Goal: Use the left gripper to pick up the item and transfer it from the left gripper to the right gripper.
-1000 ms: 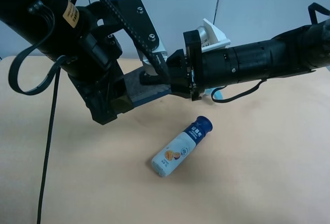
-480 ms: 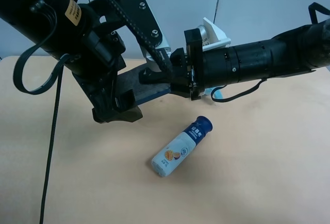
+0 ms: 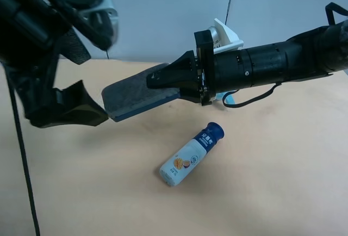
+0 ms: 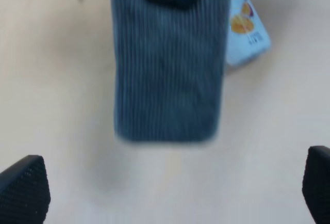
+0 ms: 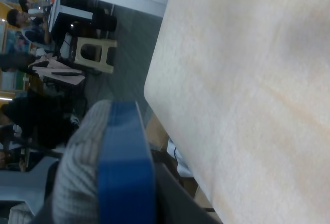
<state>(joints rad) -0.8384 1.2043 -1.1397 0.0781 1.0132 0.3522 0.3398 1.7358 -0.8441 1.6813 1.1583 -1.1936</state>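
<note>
Left gripper (image 4: 170, 185) withdrawn; right gripper (image 3: 163, 79) horizontal, holding item (image 3: 135, 98)

**Exterior high view.** Even, diffuse light is supplied from above. The table (image 3: 272, 203) is rendered bright and without glare, and only a faint, soft shadow is cast beside the bottle (image 3: 191, 155). The left arm (image 3: 32, 35) is slightly smeared by motion blur.

**Left wrist view.** The item (image 4: 167, 64) is shown out of focus, with softened edges. The fingertips (image 4: 23, 190) of the left gripper (image 4: 170, 188) are rendered as dark, blurred masses at the corners.

**Right wrist view.** The item's near edge is defocused, the table is washed pale, and the room behind is left dim.
</note>
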